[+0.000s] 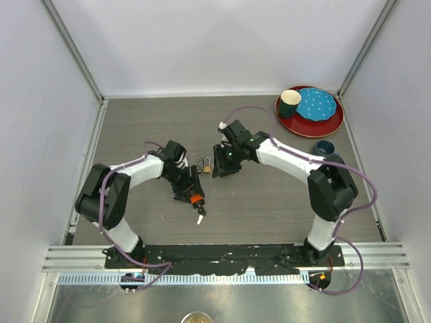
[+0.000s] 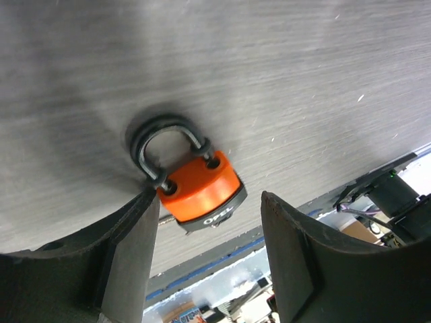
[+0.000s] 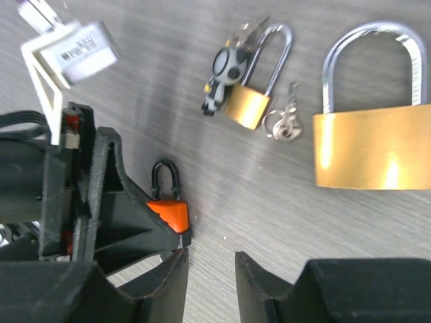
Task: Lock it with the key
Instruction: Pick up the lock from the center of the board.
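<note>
An orange padlock [image 2: 202, 192] with a black shackle lies on the grey table between the fingers of my left gripper [image 2: 209, 202]. The left finger [image 2: 138, 229] touches it and the other finger stands apart, so the gripper is open. From above, the padlock [image 1: 196, 199] sits at the left gripper [image 1: 190, 190], with a key just in front. My right gripper [image 3: 210, 254] hovers close by, open with a narrow empty gap. A small brass padlock [image 3: 246, 106] with dark-headed keys, loose small keys [image 3: 286, 122] on a ring, and a large brass padlock [image 3: 367, 145] lie beyond it.
A red tray [image 1: 283, 121] at the back right holds a blue plate [image 1: 316, 104] and a green cup [image 1: 290, 101]. A small dark blue bowl [image 1: 324, 147] stands near the right arm. White walls close in the table on three sides.
</note>
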`<state>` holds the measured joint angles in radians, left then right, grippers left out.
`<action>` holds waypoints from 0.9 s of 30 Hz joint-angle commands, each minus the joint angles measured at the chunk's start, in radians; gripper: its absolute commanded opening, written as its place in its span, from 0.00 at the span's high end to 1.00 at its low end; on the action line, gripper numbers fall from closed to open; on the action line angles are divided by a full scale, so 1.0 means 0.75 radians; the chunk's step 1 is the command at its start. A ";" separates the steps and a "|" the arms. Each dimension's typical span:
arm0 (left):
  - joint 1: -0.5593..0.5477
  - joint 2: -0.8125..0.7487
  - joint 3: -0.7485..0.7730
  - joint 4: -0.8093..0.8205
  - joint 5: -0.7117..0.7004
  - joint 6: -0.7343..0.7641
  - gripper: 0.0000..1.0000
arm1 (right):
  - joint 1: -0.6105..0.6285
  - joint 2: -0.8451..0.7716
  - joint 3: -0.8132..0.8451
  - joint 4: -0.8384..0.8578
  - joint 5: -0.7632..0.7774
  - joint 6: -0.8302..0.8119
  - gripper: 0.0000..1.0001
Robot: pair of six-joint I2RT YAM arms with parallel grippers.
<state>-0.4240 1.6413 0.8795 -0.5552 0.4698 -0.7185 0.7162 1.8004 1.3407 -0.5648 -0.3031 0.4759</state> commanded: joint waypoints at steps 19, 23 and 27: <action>-0.251 0.041 0.292 -0.284 -0.436 0.393 0.30 | -0.178 -0.194 -0.045 -0.030 -0.003 -0.048 0.56; -0.287 0.019 0.257 -0.248 -0.502 0.375 0.30 | -0.176 -0.183 -0.047 -0.022 -0.013 -0.048 0.56; -0.306 0.023 0.243 -0.203 -0.506 0.355 0.30 | -0.180 -0.181 -0.047 -0.014 -0.021 -0.043 0.56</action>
<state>-0.6407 1.6886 1.0710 -0.7322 0.1436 -0.4591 0.5858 1.7081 1.3029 -0.5991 -0.3084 0.4507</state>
